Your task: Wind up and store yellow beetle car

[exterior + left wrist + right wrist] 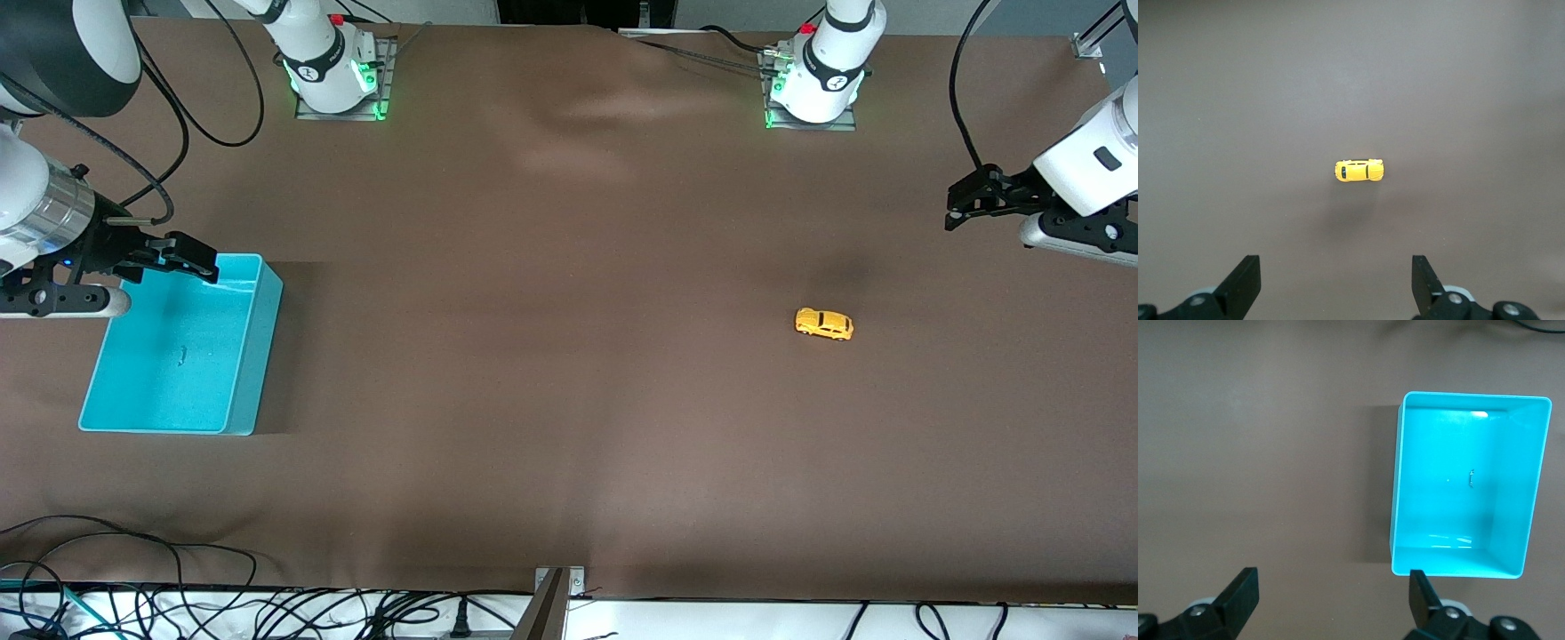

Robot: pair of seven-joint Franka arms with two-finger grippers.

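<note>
The yellow beetle car (824,324) stands on its wheels on the brown table toward the left arm's end; in the left wrist view the car (1359,171) lies well ahead of the jaws. My left gripper (953,209) hangs open and empty above the table at that end, apart from the car; the same gripper (1336,267) shows only bare table between its fingers. The turquoise bin (253,391) sits at the right arm's end. My right gripper (206,260) hovers open and empty over the bin's rim (1397,487), and this gripper (1333,580) holds nothing.
A small dark speck (1471,477) lies on the bin's floor. Both arm bases (338,80) stand along the table edge farthest from the front camera. Loose cables (133,604) and a metal bracket (556,591) run along the nearest edge.
</note>
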